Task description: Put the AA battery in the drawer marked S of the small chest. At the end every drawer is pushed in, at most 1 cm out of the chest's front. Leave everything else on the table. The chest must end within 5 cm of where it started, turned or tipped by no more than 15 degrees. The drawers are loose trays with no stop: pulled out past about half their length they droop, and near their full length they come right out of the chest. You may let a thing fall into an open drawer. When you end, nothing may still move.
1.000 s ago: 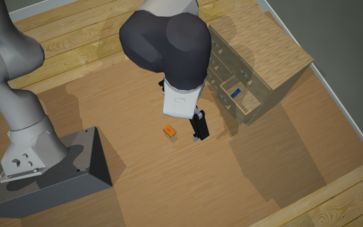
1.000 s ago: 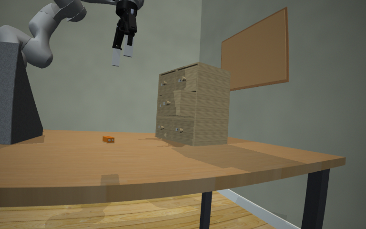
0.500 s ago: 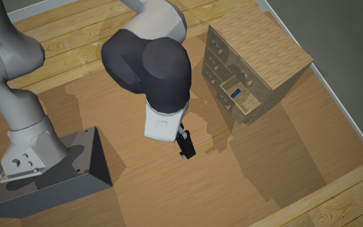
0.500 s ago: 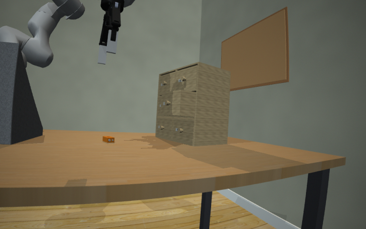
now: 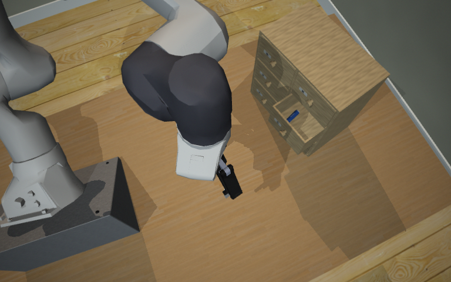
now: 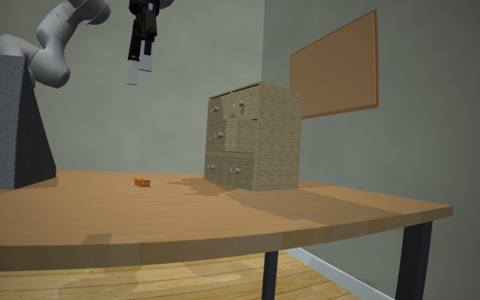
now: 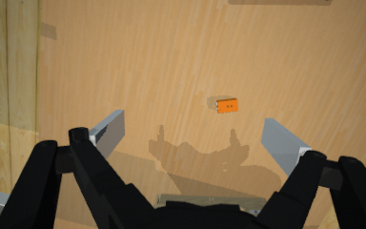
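Top view: blue AA battery [image 5: 292, 116] is lying in the pulled-out drawer [image 5: 289, 130], probably left open for the drop. Can't read the label, btw.

Exterior: gripper [image 6: 139, 77] hangs high over the table [image 6: 177, 212], likely to clear the chest [image 6: 277, 141].

Wrist: fingers fully spread, nothing held; orange block [image 7: 227, 106] sits below, meant to be picked up.

Chest [image 5: 329, 56] [image 6: 277, 141] [image 7: 191, 199]: 1 | drawers [image 5: 288, 132] [image 6: 240, 135]: 6 | blue battery [image 5: 292, 116]: 1 | orange battery [image 6: 142, 182] [image 7: 227, 106]: 1 | table [image 5: 216, 239] [image 6: 177, 212] [image 7: 143, 57]: 1 | wall board [image 6: 334, 67]: 1
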Available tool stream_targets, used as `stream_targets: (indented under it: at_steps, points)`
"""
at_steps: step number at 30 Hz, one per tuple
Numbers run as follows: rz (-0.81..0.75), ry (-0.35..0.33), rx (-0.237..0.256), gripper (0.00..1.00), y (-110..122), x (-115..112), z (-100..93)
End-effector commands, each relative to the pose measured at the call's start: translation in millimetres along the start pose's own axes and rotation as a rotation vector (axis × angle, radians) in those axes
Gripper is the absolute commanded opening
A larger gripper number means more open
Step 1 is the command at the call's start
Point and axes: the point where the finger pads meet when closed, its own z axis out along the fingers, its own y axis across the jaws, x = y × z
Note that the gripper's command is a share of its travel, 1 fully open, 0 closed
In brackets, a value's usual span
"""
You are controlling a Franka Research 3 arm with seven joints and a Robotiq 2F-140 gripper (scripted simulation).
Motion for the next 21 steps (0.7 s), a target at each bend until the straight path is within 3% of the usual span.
stream_targets:
  at_steps: [1, 11, 13, 21]
  points:
    - [-0.021, -0.047, 0.006, 1.00, -2, -5, 2.5]
    - [-0.021, -0.282, 0.003, 1.00, -2, -24, 22.4]
    - [-0.021, -0.282, 0.003, 1.00, -2, -24, 22.4]
    - [-0.022, -0.546, 0.000, 1.00, -1, -45, 44.6]
